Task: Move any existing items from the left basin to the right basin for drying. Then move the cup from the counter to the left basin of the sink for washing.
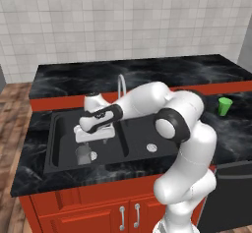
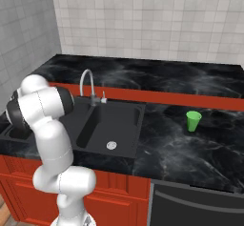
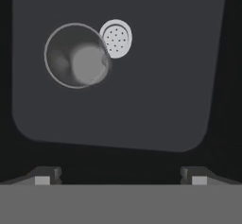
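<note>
Arm bent left over the sink [image 1: 59, 129], gripper [image 1: 94, 137] pointing down above the tumbler [image 1: 82, 154], jaws open, empty

Bare left basin [image 3: 156, 100] floor beside tumbler [image 3: 75, 55]; tap [image 1: 121, 83] behind.

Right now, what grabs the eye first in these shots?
The white arm folds low over the black sink, its tool open above the left basin, where a grey tumbler stands upright beside the silver drain. Off to the right, the bright green cup sits alone on the glossy black counter.
</note>
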